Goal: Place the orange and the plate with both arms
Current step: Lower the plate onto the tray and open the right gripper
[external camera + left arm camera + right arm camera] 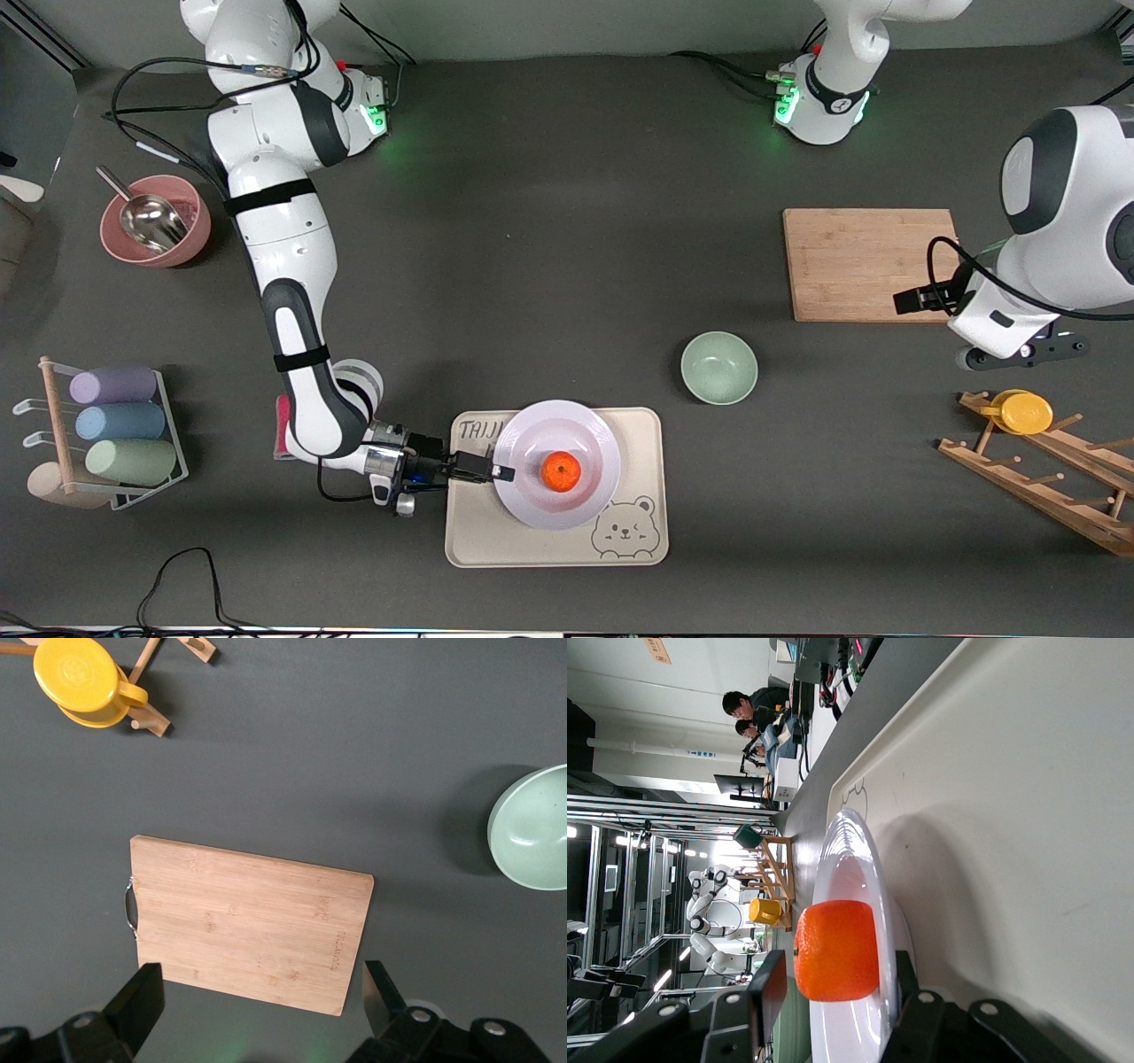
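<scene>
The white plate (pixel 585 434) rests on the cream bear tray (pixel 638 434), with the orange (pixel 561 470) lying in its middle. My right gripper (pixel 496 470) is open at the plate's rim on the side toward the right arm's end. In the right wrist view one finger is over the plate (pixel 850 859) and one under its rim, wide apart, with the orange (pixel 835 950) just ahead of the right gripper (pixel 837 979). My left gripper (pixel 921 299) hangs open and empty over the table by the wooden cutting board (pixel 873 263), as its wrist view shows (pixel 263 992).
A mint-green bowl (pixel 718 367) stands between the tray and the cutting board. A wooden rack (pixel 1036 470) holding a yellow upside-down cup (pixel 1025 412) is at the left arm's end. A pink bowl with a scoop (pixel 155 221) and a cup rack (pixel 115 425) are at the right arm's end.
</scene>
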